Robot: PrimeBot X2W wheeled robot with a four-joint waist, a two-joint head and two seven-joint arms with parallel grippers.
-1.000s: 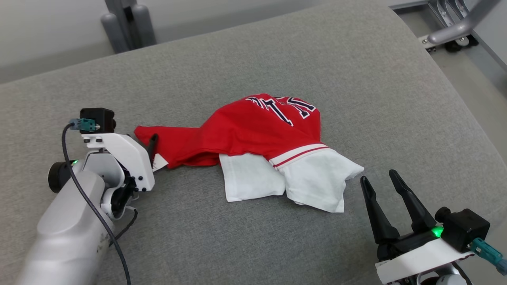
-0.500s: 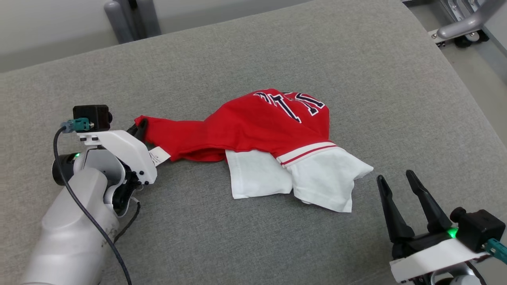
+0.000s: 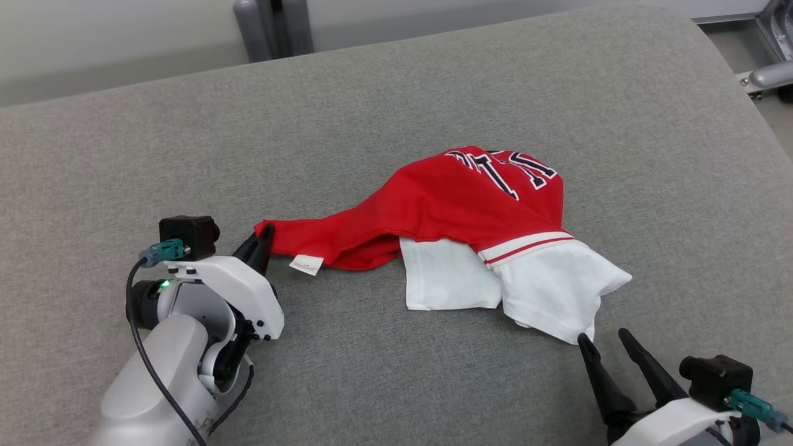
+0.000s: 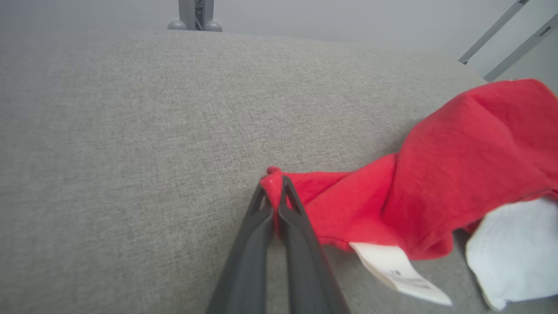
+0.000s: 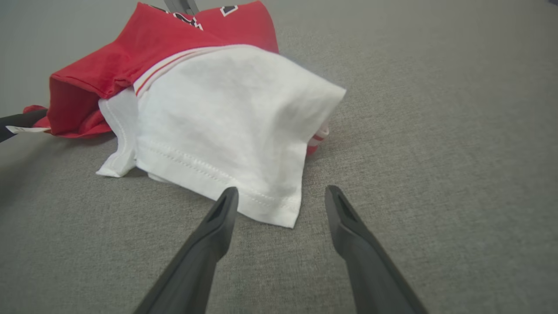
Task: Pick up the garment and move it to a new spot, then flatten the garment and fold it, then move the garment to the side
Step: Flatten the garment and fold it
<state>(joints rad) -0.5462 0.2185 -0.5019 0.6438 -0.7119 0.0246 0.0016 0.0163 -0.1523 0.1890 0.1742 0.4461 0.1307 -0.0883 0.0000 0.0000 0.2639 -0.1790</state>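
Our left tool [image 4: 273,185] clamps a corner of the red-and-white cotton garment [image 3: 471,204] on the grey fabric cushion [image 3: 433,87]; our right tool [image 5: 281,191] stands apart beside it

Grey woven-fabric worktop [image 3: 186,142], rounded at the far right corner. Beyond the far edge, two upright grey posts [image 3: 251,28]; off the right corner, metal tubing [image 3: 770,75].
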